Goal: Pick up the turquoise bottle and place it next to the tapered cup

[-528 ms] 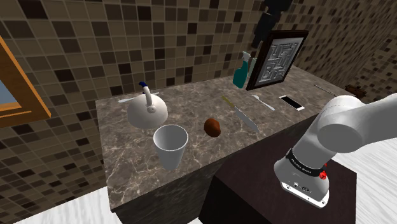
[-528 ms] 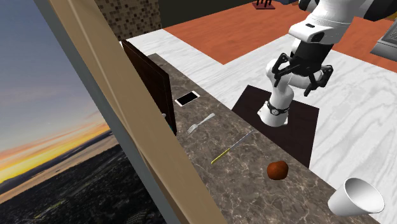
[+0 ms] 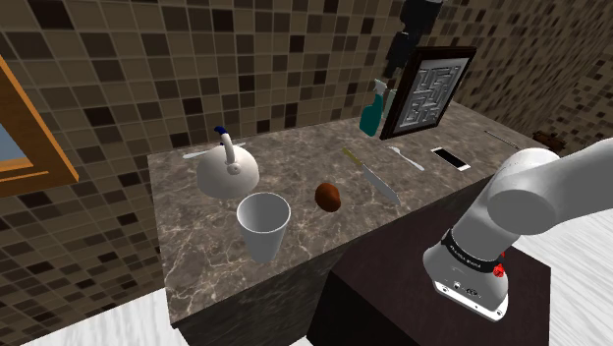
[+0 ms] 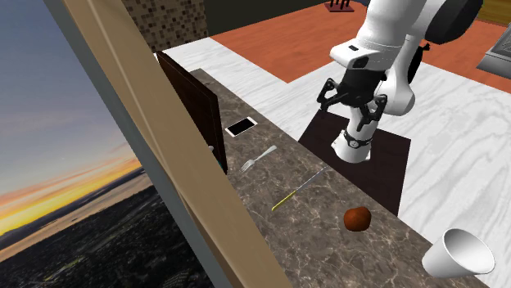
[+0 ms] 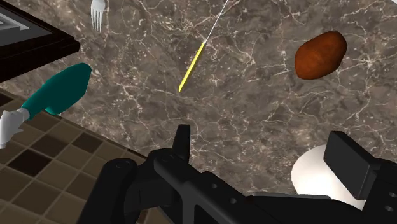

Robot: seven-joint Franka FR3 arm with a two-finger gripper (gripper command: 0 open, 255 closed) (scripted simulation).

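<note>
The turquoise bottle (image 3: 370, 116) stands at the counter's (image 3: 206, 265) far edge against the tiled wall (image 3: 196, 69), just left of the framed picture (image 3: 424, 90) in the shoulder view — well apart from the white cup (image 3: 263, 224) near the front. The gripper (image 4: 354, 109) hangs overhead, fingers (image 5: 347, 159) spread

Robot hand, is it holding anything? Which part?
Nothing. The hand is open and empty; the turquoise bottle sits apart from it.

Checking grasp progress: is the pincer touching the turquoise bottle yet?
Apart. The wrist view shows the open pincer well clear of the bottle, with bare counter between them.
</note>
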